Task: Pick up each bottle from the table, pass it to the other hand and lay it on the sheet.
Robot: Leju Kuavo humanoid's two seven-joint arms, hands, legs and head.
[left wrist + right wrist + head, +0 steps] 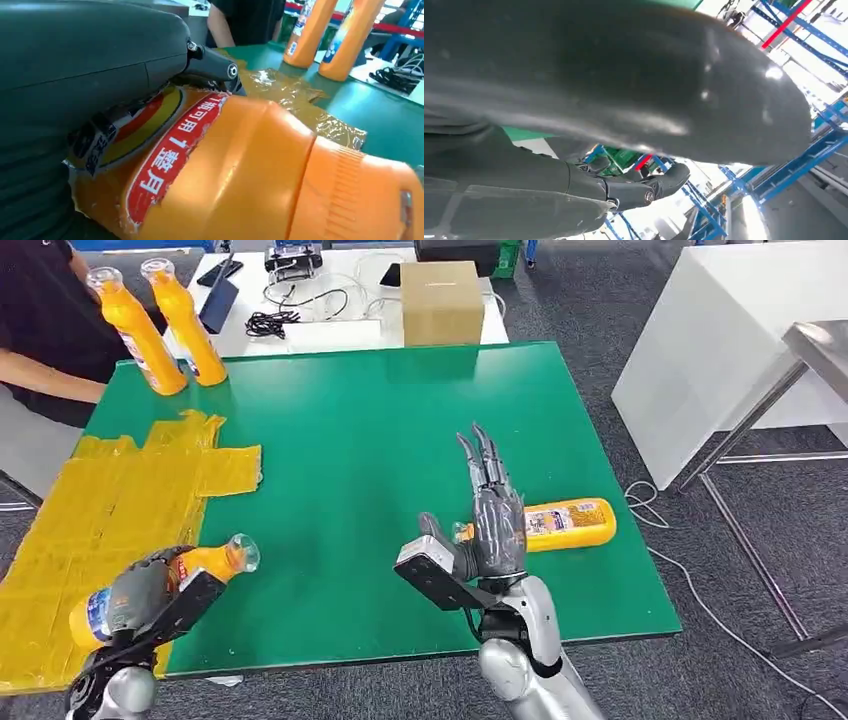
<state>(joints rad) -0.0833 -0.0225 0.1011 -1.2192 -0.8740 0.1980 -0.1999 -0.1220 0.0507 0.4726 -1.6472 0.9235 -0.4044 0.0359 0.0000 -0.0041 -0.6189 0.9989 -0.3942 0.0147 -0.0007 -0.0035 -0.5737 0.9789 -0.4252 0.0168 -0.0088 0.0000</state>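
Head view: at lower left the left hand (140, 602) grips an orange bottle (205, 565) over the yellow sheet (110, 510); right of centre the right hand (492, 520) is raised, fingers straight and empty, before a lying bottle (570, 524); two upright bottles (160, 325) stand upper left

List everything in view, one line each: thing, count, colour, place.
upright orange plastic bottles: two, orange, table's far left corner
lying orange bottle: one, orange, table's right side, behind right hand
held orange bottle: one, orange, in left hand over the sheet
crinkled yellow sheet: one, yellow, table's left side
green table: one, green
cardboard box: one, brown, white table behind
person: one, black top, far left
left hand: grips bottle
right hand: fingers extended, holds nothing
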